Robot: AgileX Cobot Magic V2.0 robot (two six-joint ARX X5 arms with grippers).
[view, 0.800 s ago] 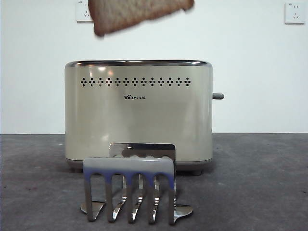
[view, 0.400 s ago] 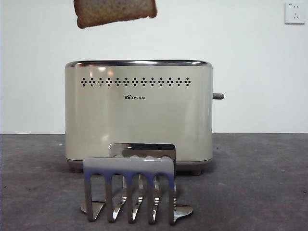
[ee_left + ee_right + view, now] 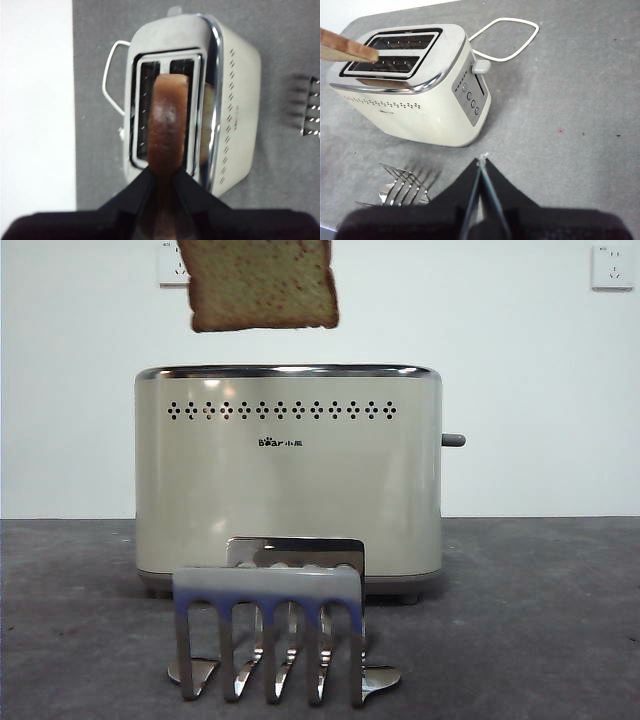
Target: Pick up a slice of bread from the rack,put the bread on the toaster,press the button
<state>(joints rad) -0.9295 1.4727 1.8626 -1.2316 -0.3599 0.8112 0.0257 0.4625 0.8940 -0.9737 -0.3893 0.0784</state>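
- The left pincer (image 3: 161, 176) is clenching the large flat slice of bread with pale speckled crumb and brown crust (image 3: 262, 285), its two black jaws pressing on either face of the slice's edge.
- The slice is hanging in the air above the big boxy cream-beige toaster with the chrome top rim (image 3: 288, 480), clear of that rim and over the half of the toaster away from its lever; in the left wrist view the slice (image 3: 168, 120) is lining up over one of the toaster's two long slots.
- The small grey stubby button (image 3: 453, 440) is sticking out of the toaster's narrow side, untouched.
- The small shiny steel rack with arched slotted dividers (image 3: 272, 630) is standing on the dark grey bench (image 3: 540, 620) just in front of the toaster, holding no bread.
- The right pincer (image 3: 482, 172) is waiting above the bench, off the toaster's lever side and well apart from it, its jaws pressed together on nothing.
- A white cord loop (image 3: 507, 37) is lying on the bench behind the toaster.
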